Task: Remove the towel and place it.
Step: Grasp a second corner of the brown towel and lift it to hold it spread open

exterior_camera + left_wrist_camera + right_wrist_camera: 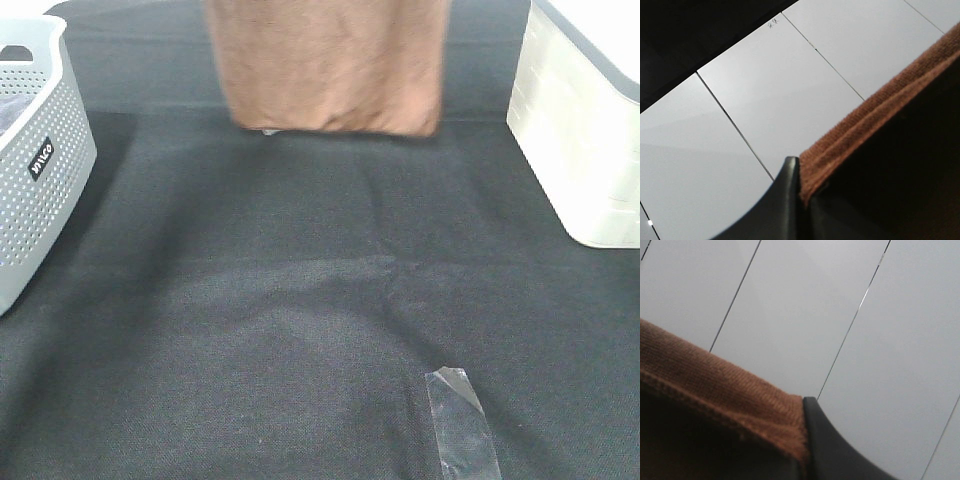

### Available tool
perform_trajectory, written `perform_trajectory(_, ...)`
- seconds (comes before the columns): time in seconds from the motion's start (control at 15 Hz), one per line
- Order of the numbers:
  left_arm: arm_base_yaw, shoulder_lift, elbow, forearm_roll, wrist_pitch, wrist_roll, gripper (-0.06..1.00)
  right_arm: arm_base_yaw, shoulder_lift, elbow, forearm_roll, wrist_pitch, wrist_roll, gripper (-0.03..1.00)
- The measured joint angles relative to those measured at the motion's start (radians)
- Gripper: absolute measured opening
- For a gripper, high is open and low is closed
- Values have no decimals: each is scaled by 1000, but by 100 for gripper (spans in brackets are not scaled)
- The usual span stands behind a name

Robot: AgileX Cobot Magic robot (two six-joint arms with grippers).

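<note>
The brown towel (330,65) hangs down from above the top edge of the exterior high view. Its lower edge floats just over the far part of the black table cloth (300,300), and a small pale tag (268,131) peeks out under that edge. Neither gripper shows in that view. In the left wrist view my left gripper (802,192) is shut on the towel's hemmed edge (875,120), with one dark finger (782,210) pressed against it. In the right wrist view my right gripper (805,445) is likewise shut on the towel's hem (725,390) beside a dark finger (840,455).
A grey perforated basket (40,170) stands at the left edge of the table. A white ribbed bin (585,130) stands at the right. A strip of clear tape (462,420) lies on the cloth near the front. Both wrist views look up at white panels (765,100).
</note>
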Motion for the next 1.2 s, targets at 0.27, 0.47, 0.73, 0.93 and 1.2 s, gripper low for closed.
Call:
perform_trajectory(0.27,7,2,0,5,92,0,0,2,8,2,0,60,48,1)
perform_trajectory(0.47,7,3,0,9,193,0,0,3,12,2,13,122,86,1)
perform_trajectory(0.73,5,-2,0,-15,360,0,0,8,12,2,184,248,108,1)
perform_trajectory(0.93,-6,-24,0,-127,703,0,0,11,12,2,375,504,81,1)
perform_trajectory(1.2,-5,-49,0,-260,1240,-5,0,2,12,2,570,901,-43,1)
